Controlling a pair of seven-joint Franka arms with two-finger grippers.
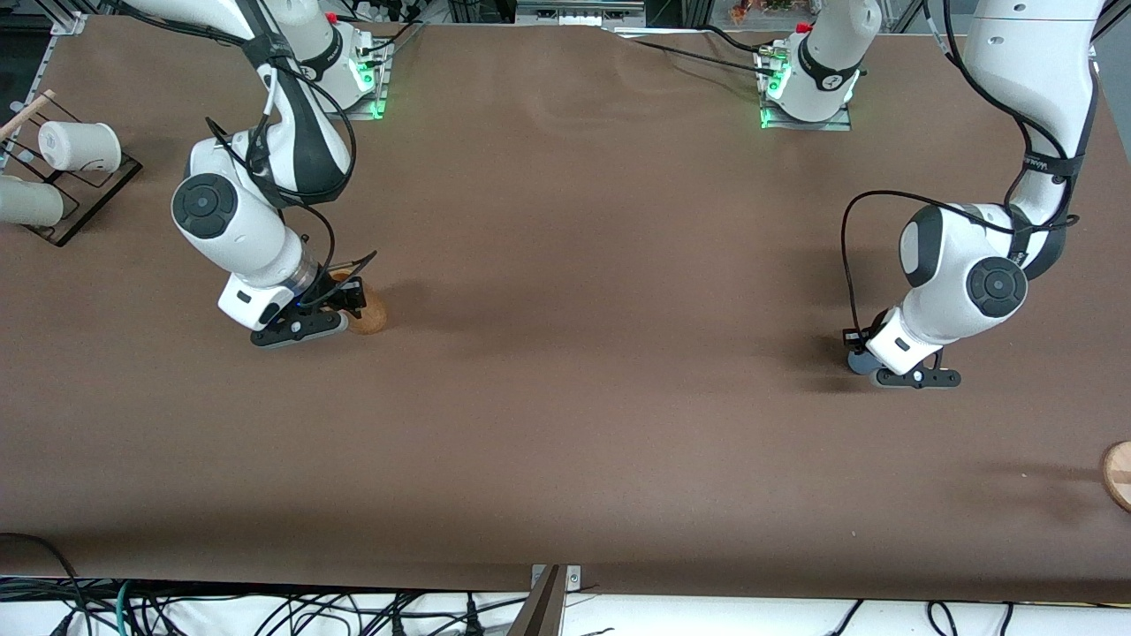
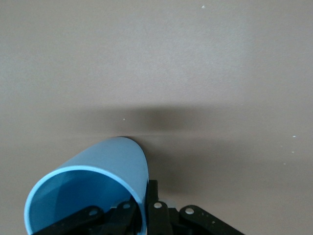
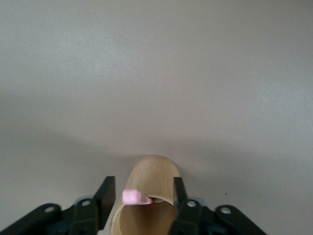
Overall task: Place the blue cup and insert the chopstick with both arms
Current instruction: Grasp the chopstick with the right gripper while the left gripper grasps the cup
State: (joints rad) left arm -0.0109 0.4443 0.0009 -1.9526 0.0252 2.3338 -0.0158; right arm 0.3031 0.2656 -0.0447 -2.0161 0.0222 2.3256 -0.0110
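The blue cup (image 2: pixel 105 169) is upright on the brown table at the left arm's end; only a sliver of it (image 1: pixel 858 362) shows under the arm in the front view. My left gripper (image 2: pixel 144 211) is shut on its rim, one finger inside and one outside; it also shows in the front view (image 1: pixel 864 352). At the right arm's end a brown wooden cup (image 1: pixel 371 316) holds the pink chopstick (image 3: pixel 136 197), whose tip pokes out above its rim. My right gripper (image 3: pixel 142 196) is open, its fingers (image 3: pixel 105 195) on either side of the chopstick's tip, well above the wooden cup (image 3: pixel 154 171).
A black wire rack (image 1: pixel 84 190) with white cups (image 1: pixel 79 146) stands at the table's edge at the right arm's end. A round wooden disc (image 1: pixel 1119 473) lies at the edge at the left arm's end, nearer the front camera than the blue cup.
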